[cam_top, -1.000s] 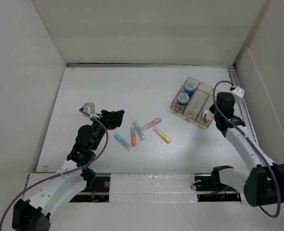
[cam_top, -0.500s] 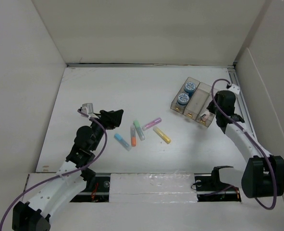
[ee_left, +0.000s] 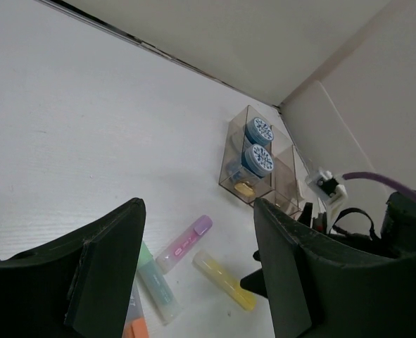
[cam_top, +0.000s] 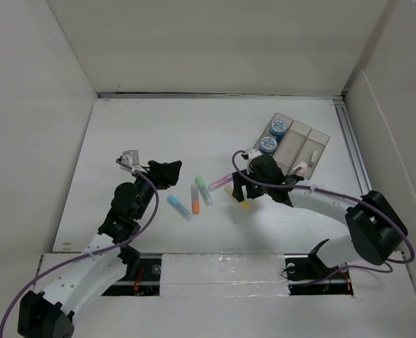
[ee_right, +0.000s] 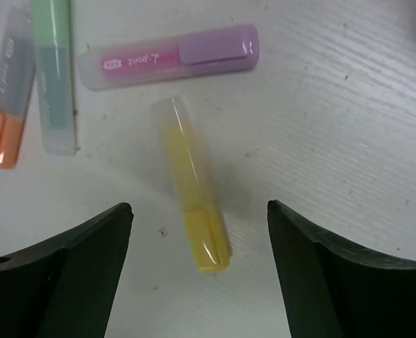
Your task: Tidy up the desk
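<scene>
Desk (cam_top: pixel 172 127) is spreading white and flat across the middle of the top view, and we are finding it only partly tidied. A clear tray (cam_top: pixel 321 138) is sitting in the upper right part of it. Two blue round tubs (cam_top: pixel 267 144) are resting in the tray's left box. A small pale thing (cam_top: pixel 300 169) is lying in the right box, but it is too small for us to tell what it is.

Five pens are lying loose, just below the middle of the frame: a blue pen (cam_top: pixel 179 207), an orange pen (cam_top: pixel 195 201), a green pen (cam_top: pixel 205 191), a purple pen (cam_top: pixel 222 181) and a yellow pen (ee_right: pixel 190 183).

We are seeing the right gripper (ee_right: pixel 197 208) hovering over the yellow pen, jaws spread wide on both sides of it, pinching nothing. We are seeing the left gripper (ee_left: pixel 197 211) hanging left of the pens, jaws partly open, holding nothing.

We are guessing all five pens are waiting to be put away.
</scene>
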`<state>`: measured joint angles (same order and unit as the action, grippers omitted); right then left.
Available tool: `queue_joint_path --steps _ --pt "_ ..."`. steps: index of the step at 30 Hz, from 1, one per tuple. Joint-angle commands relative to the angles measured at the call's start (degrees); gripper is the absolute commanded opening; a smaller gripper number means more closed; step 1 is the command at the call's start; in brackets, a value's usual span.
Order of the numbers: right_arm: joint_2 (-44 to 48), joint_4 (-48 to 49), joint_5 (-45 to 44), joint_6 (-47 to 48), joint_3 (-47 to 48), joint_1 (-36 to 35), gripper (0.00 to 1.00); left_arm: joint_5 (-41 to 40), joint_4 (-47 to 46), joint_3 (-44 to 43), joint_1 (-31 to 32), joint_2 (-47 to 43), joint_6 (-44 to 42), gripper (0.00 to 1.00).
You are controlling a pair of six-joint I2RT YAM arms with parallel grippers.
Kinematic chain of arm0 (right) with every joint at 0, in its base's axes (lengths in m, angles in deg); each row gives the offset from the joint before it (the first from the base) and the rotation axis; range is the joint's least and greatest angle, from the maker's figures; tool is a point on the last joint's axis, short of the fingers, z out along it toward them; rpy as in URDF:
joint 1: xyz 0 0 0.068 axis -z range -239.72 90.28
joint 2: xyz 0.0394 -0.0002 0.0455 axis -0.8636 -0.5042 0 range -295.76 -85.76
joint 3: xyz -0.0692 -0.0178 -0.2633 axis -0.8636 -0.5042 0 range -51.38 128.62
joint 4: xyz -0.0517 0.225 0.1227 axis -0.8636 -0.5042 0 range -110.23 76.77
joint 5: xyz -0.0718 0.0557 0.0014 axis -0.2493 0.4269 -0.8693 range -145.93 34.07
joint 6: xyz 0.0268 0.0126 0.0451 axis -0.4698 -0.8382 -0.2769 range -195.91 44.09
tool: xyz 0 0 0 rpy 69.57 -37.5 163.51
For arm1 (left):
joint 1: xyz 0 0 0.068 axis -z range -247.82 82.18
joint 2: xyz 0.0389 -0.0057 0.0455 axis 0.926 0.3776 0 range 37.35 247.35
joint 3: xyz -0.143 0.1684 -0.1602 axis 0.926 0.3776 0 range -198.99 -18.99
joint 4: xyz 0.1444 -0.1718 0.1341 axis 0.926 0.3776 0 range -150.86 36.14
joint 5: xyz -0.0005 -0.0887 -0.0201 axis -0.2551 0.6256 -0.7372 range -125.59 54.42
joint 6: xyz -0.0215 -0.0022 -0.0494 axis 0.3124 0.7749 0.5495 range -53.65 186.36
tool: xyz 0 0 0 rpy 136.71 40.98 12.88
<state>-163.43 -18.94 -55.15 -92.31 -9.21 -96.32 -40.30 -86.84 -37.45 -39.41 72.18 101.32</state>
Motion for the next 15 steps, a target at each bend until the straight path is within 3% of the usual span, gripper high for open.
queue_joint_path --steps 1,6,12,13,15 --pt "-7.1 -2.4 1.6 1.8 3.2 -4.0 0.82 0.1 -2.9 -2.6 0.2 0.5 -0.9 0.58" --pt "-11.9 -3.9 -3.9 -0.4 5.2 -6.5 0.73 -0.3 -2.7 -2.5 0.2 0.3 -0.9 0.58" --pt "-15.2 -5.7 -12.7 -5.5 6.5 -10.8 0.40 -0.6 -2.4 -2.5 0.2 -0.6 -1.0 0.58" --pt "-15.6 -6.8 -13.9 -6.6 6.8 -11.6 0.28 -0.3 -2.3 -2.5 0.2 -0.7 -1.0 0.58" --pt "-15.2 -8.5 -17.6 -7.5 7.0 -12.4 0.22 0.0 -2.4 -2.5 0.2 -1.0 -1.0 0.58"
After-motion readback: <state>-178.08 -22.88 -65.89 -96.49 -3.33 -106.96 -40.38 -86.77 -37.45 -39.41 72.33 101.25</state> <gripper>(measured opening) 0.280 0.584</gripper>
